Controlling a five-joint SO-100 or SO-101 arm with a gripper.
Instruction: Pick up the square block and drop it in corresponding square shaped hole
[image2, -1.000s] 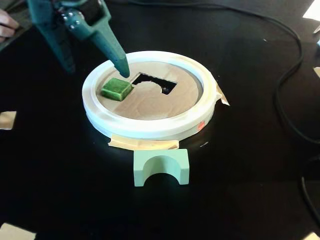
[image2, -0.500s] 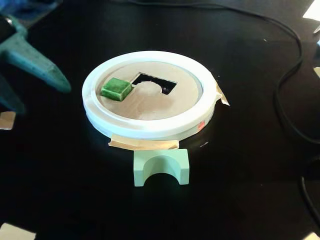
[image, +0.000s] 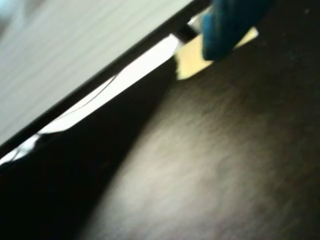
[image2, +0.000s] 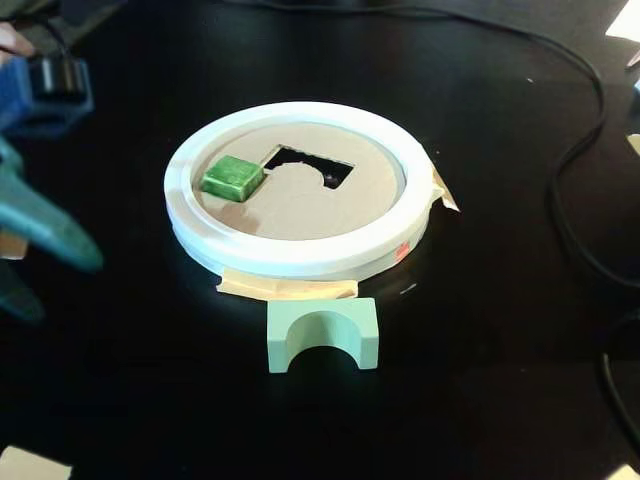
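From my remote station, the fixed view shows a black tabletop (image2: 480, 400) with open dark surface on every side of the round board (image2: 300, 215); the widest clear stretch lies near and to the right, bounded far right by a black cable (image2: 575, 160) curving along the table. The tan board sits inside a white ring rim (image2: 300, 262), taped down with tan strips at its near edge and right side. Its arch-shaped cut-out (image2: 310, 165) stands empty, a dark opening just right of the square block (image2: 232, 178). I cannot pick out a separate square shaped hole; the block appears to sit partly sunk at the board's left, its glossy top face showing, one corner turned toward the cut-out. Being a cube, it has no long axis I can name. The pale mint arch block (image2: 322, 334) stands on the table near the ring, just beside the near tape strip, arch opening facing the camera. The gripper (image2: 30, 262) is at the far left edge of the fixed view, blurred, well apart from the board, with nothing between its two teal fingers (image2: 50, 228), which stand spread. In the wrist view, a blurred blue finger tip sits over a tan tape patch (image: 192, 62) near the table edge (image: 95, 87).
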